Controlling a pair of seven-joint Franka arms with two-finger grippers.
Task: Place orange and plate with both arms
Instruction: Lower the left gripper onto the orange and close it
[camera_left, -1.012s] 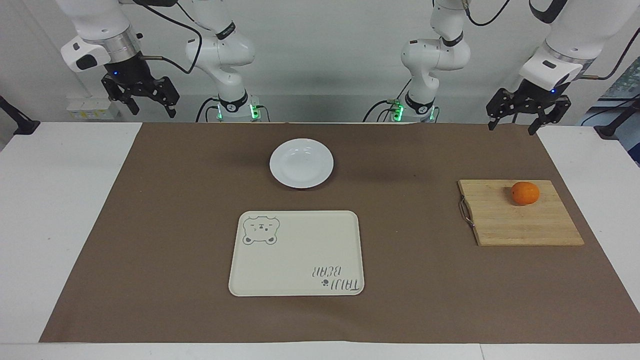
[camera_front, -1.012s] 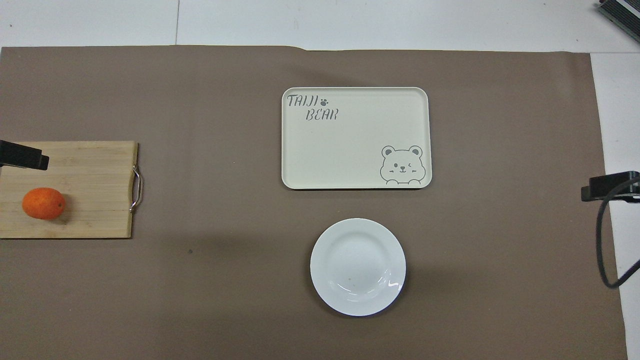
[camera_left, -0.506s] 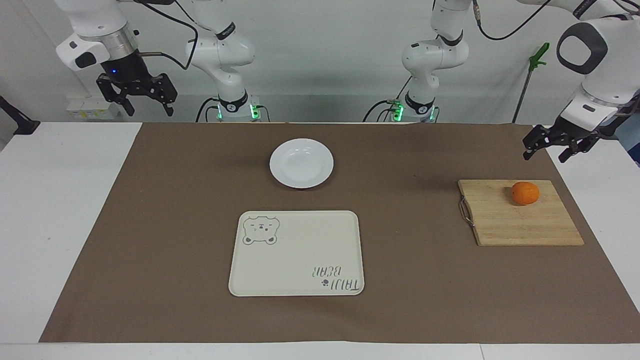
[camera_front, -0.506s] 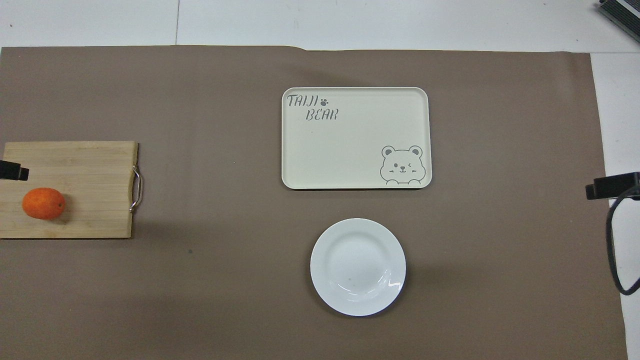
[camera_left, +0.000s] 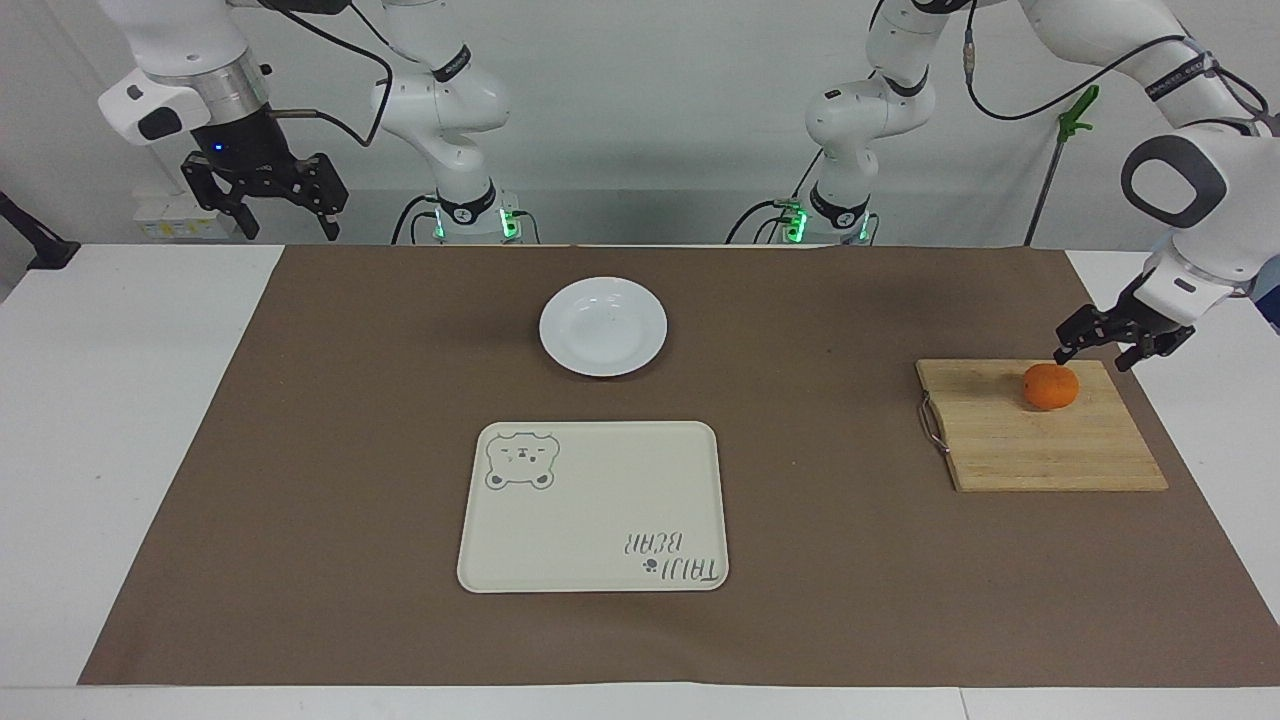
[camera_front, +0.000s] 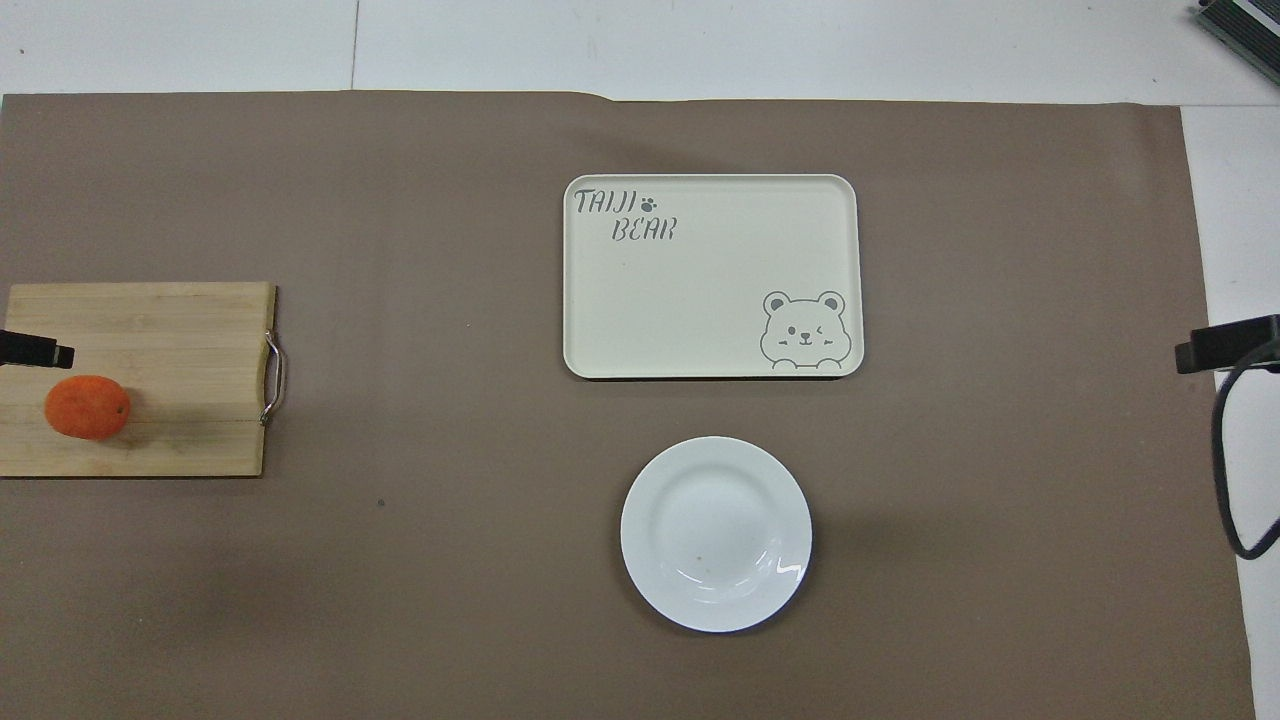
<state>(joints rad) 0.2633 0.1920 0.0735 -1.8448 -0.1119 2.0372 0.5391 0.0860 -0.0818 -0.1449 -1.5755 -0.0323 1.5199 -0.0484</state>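
The orange (camera_left: 1050, 386) (camera_front: 87, 407) lies on a wooden cutting board (camera_left: 1040, 450) (camera_front: 170, 330) at the left arm's end of the table. My left gripper (camera_left: 1093, 358) hangs open, low over the board's edge by the orange, with nothing between its fingers. In the overhead view one of its fingers (camera_front: 38, 351) shows just above the orange. The white plate (camera_left: 603, 326) (camera_front: 716, 533) sits bare on the brown mat, near the robots. My right gripper (camera_left: 287, 225) waits open, high over the right arm's end of the table, holding nothing.
A cream rectangular tray (camera_left: 593, 506) (camera_front: 712, 275) with a bear drawing lies farther from the robots than the plate. The board has a metal handle (camera_left: 931, 424) on its side toward the tray. A brown mat (camera_left: 350, 450) covers most of the table.
My left gripper has swung outward and come down from high up to just over the board by the orange. The right gripper has drifted slightly outward.
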